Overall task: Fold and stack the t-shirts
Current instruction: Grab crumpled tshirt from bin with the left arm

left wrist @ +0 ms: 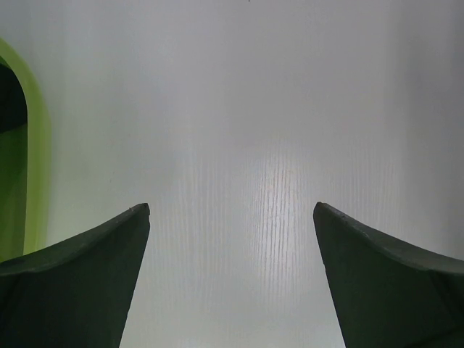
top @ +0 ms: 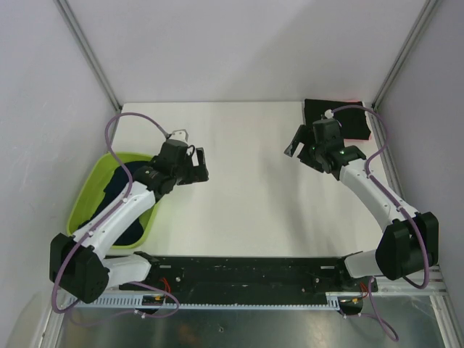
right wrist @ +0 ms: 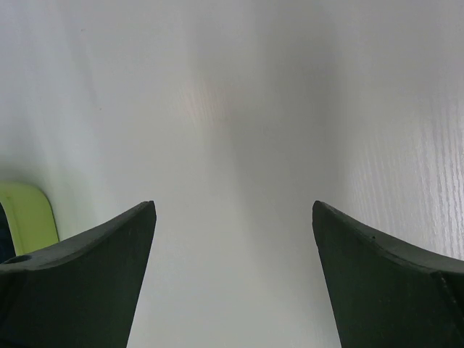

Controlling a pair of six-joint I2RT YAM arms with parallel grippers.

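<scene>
1 navy t-shirt (top: 110, 190) lies inside the lime-green tub (top: 81, 206).

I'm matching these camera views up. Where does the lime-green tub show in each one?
Top external: the lime-green tub sits at the lower left.
Left wrist: the tub's rim runs along the left edge.
Right wrist: a corner of the tub shows at the lower left.
Shared landmark: the white table.
</scene>
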